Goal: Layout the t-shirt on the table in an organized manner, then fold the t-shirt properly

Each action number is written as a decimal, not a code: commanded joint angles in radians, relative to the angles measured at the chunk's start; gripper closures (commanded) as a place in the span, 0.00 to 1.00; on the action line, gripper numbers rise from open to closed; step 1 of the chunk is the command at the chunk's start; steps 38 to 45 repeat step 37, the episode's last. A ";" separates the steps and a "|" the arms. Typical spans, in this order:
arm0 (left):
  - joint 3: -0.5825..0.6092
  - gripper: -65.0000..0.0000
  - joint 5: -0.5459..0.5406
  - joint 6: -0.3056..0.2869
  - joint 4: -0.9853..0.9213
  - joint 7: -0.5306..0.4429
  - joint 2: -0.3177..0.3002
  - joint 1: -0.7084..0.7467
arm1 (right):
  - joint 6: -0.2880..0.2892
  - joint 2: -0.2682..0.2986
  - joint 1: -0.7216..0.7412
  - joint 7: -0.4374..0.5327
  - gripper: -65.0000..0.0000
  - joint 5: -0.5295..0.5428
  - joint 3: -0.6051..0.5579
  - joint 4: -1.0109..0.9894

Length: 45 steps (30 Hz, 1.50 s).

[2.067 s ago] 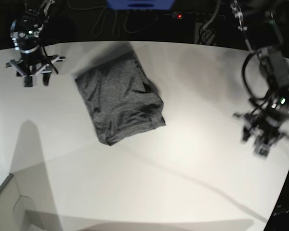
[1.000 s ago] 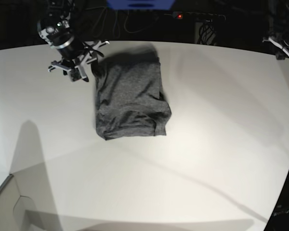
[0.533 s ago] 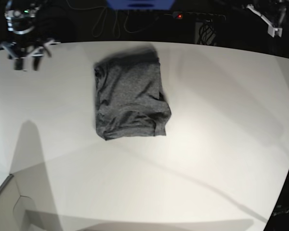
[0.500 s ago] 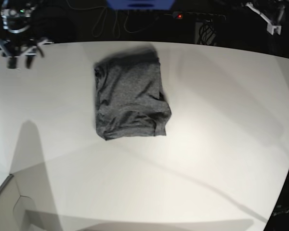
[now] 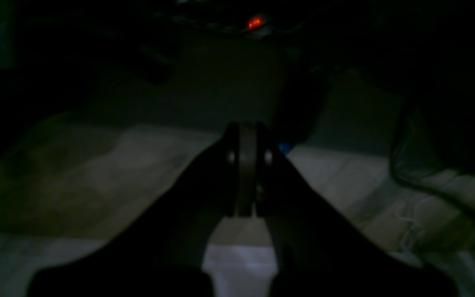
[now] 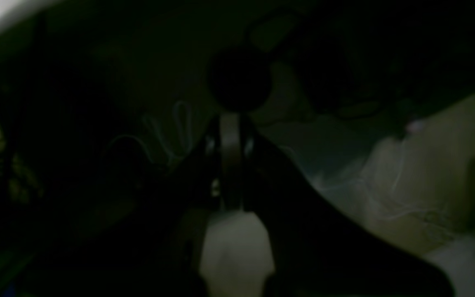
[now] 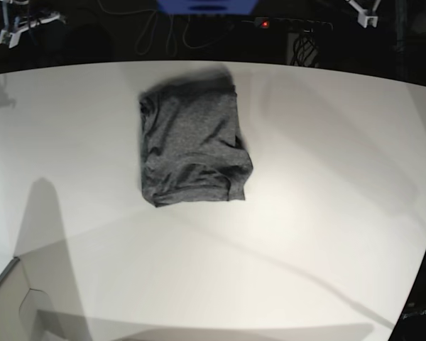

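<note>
Base view is showing the t-shirt [image 7: 193, 148] being left folded near the table's [image 7: 326, 213] far edge, long axis running near to far, while both grippers, closed and empty, are being held beyond the far corners, right gripper [image 7: 18, 28] nearer, left gripper [image 7: 362, 13] farther.

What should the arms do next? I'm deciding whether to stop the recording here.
Probably nothing more than park. The t-shirt already lies on the table as a compact folded rectangle. Both hands are shut, empty and pulled off past the far edge: the left hand, the right hand. At most, square the slightly uneven near edge.
</note>
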 commanded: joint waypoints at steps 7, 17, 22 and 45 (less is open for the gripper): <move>-0.002 1.00 0.195 -0.003 -0.247 -0.170 -0.014 -0.151 | -0.001 0.008 -0.010 0.012 1.00 -0.002 0.004 -0.189; -0.002 1.00 0.445 0.208 -0.701 -0.437 -0.006 -0.351 | -0.090 0.008 0.028 0.528 1.00 -0.151 -0.134 -0.794; -0.004 1.00 0.542 0.340 -0.802 -0.487 -0.004 -0.408 | -0.390 0.020 0.080 0.933 1.00 -0.248 -0.200 -1.237; -0.002 1.00 0.555 0.388 -0.799 -0.493 0.000 -0.452 | -1.029 0.046 0.157 1.117 1.00 -0.315 -0.495 -1.495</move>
